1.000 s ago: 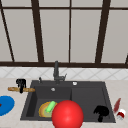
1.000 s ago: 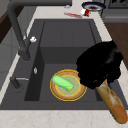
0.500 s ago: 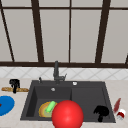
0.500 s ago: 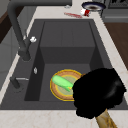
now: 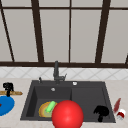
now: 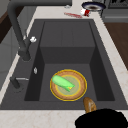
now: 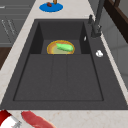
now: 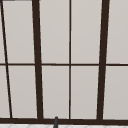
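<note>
- Your left hand (image 5: 8,86) sits over the counter left of the sink (image 5: 87,93). Its fingers reach down onto the baguette (image 5: 14,93).
- In the left side view that hand (image 6: 102,120) is at the bottom edge, just past the sink's near rim. It is closed round the baguette, and only the baguette's end pokes out (image 6: 89,105).
- The baguette looks pale tan from the front and glossy brown from the left side, with a rounded, slightly swollen tip. From the front it runs level, left to right, just above the blue plate (image 5: 5,106). From the left side its free end tilts up toward the basin.
- You cannot tell whether the baguette touches the counter.
- Your right hand (image 5: 101,112) hangs at the sink's front right corner. You cannot tell whether its fingers are spread or closed.
- A yellow-rimmed dish (image 5: 42,110) lies in the sink's left basin with a green piece (image 5: 50,106) lying across it, well apart from both hands.
- The faucet (image 5: 56,72) stands behind the sink, in the middle.
- A red ball (image 5: 67,115) shows low in the front view, covering part of the sink's front rim.
- A red strip (image 5: 117,105) and a red-and-white cup (image 5: 121,114) lie on the counter just right of your right hand.
</note>
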Controlling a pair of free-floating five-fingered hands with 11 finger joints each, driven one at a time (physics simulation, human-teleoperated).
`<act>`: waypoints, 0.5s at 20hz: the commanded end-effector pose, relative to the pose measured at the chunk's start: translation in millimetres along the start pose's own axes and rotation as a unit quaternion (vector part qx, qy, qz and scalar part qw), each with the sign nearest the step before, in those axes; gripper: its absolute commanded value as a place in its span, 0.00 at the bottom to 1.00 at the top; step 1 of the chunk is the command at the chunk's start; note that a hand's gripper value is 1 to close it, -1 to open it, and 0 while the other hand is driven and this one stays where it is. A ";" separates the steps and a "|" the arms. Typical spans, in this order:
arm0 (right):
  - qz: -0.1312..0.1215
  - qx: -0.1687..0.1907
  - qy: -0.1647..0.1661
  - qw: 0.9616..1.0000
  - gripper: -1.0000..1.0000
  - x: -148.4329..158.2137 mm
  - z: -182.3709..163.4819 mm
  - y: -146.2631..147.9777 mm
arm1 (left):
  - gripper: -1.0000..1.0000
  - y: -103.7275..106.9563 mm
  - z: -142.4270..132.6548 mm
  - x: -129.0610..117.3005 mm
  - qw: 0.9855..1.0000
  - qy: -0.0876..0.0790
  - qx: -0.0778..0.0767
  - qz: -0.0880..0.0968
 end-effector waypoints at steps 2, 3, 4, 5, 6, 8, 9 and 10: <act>0.000 0.000 0.000 1.000 0.50 0.0 0.0 0.0 | 1.00 -8.7 39.2 -3.7 1.000 -0.002 0.003 -0.003; 0.000 0.000 0.000 1.000 0.50 0.0 0.0 0.0 | 1.00 -10.4 47.1 -6.2 1.000 -0.002 0.003 -0.003; 0.000 0.000 0.000 1.000 0.50 0.0 0.0 0.0 | 1.00 -13.1 55.1 -10.4 1.000 -0.003 0.004 -0.002; 0.000 0.000 0.000 1.000 0.50 0.0 0.0 0.0 | 1.00 -18.2 63.1 -15.3 1.000 -0.007 0.009 -0.001; 0.000 0.000 0.000 1.000 0.50 0.0 0.0 0.0 | 1.00 -23.9 71.1 -20.4 1.000 -0.013 0.016 0.000; 0.000 0.000 0.000 1.000 0.50 0.0 0.0 0.0 | 1.00 -36.7 83.8 -29.3 0.999 -0.022 0.027 -0.003; 0.000 0.000 0.000 1.000 0.50 0.0 0.0 0.0 | 1.00 -41.1 88.0 -31.3 0.999 -0.022 0.028 0.002; 0.000 0.000 0.000 1.000 0.50 0.0 0.0 0.0 | 1.00 -46.6 92.5 -33.5 0.999 -0.024 0.030 0.002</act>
